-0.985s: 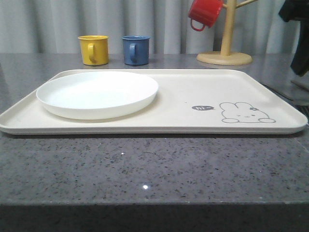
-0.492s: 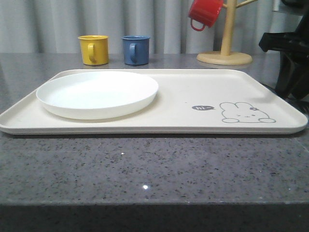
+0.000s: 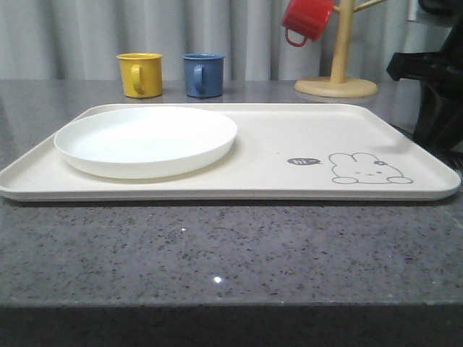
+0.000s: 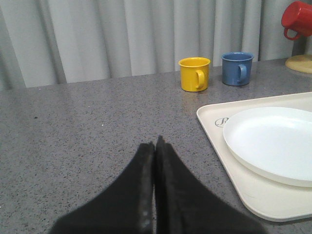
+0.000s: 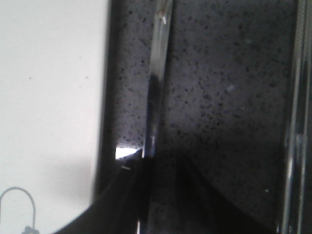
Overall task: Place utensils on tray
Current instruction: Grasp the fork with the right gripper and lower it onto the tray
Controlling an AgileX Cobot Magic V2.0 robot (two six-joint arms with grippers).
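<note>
The tray [image 3: 289, 155] lies mid-surface with the plate [image 3: 146, 141] on it. Left fingers [image 4: 155, 161] are pressed together (holding nothing). Right fingers [image 5: 146, 170] touch a metal utensil [image 5: 157, 83] beside the tray's right edge; their grip is unclear.

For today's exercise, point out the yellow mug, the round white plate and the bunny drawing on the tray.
Yellow mug [image 3: 140, 74]: front view, on its side wall.
Round white plate [image 3: 145, 141]: front view, on its bare centre.
Grey bunny drawing [image 3: 370, 169]: front view, on the bunny's face.
</note>
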